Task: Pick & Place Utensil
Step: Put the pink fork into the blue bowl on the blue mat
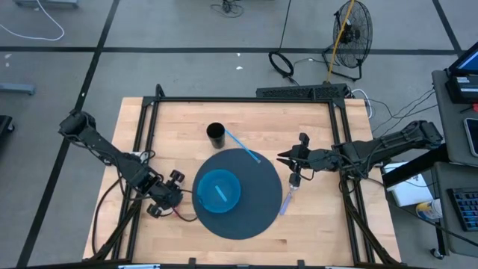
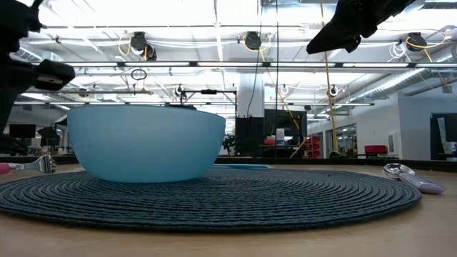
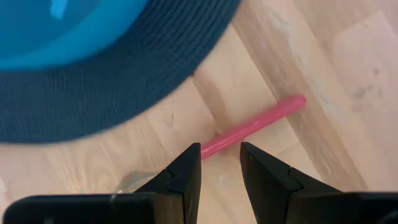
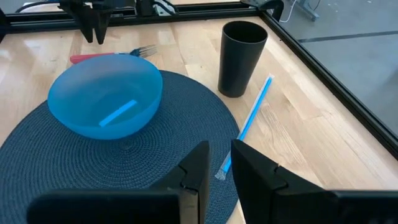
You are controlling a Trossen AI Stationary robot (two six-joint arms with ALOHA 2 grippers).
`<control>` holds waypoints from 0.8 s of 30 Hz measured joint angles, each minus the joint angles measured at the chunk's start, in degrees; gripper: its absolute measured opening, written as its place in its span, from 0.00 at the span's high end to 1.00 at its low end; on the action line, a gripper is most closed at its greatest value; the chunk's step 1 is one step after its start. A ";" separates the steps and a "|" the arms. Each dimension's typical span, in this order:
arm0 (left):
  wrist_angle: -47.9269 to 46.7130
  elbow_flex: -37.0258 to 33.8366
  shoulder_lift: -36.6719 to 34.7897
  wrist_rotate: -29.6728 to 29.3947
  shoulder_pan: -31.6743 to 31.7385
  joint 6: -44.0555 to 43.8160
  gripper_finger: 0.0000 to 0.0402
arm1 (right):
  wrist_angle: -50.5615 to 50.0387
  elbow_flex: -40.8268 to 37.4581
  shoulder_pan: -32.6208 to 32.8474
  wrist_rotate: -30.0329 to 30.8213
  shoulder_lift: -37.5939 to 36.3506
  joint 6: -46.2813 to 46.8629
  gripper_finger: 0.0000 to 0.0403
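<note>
Below the left gripper point(image 3: 219, 163), jaws partly open and empty, the pink-handled fork point(image 3: 255, 124) runs out toward 2 o'clock. Left arm is nearer. Right gripper point(image 4: 219, 163) hangs narrowly open, empty.

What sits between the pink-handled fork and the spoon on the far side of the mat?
In the high view, the round dark placemat with the blue bowl on it lies between the fork and the spoon.

Open workshop hall with grey floor

A floor fan point(image 1: 352, 33) stood beyond the wooden table point(image 1: 179, 118); cables point(image 1: 30, 26) trailed across concrete, ceiling lights point(image 2: 139, 43) glowed overhead.
</note>
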 joint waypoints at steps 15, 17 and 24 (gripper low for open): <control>3.56 0.00 10.19 0.39 -2.86 11.69 0.71 | -0.02 0.00 0.00 -0.01 0.02 1.03 0.85; 3.56 0.00 11.26 0.98 -3.47 12.28 0.71 | -0.02 0.00 0.00 0.00 0.02 1.04 0.85; 6.25 0.00 12.04 1.06 -3.94 11.64 0.71 | -0.02 0.00 0.00 0.00 0.07 1.05 0.85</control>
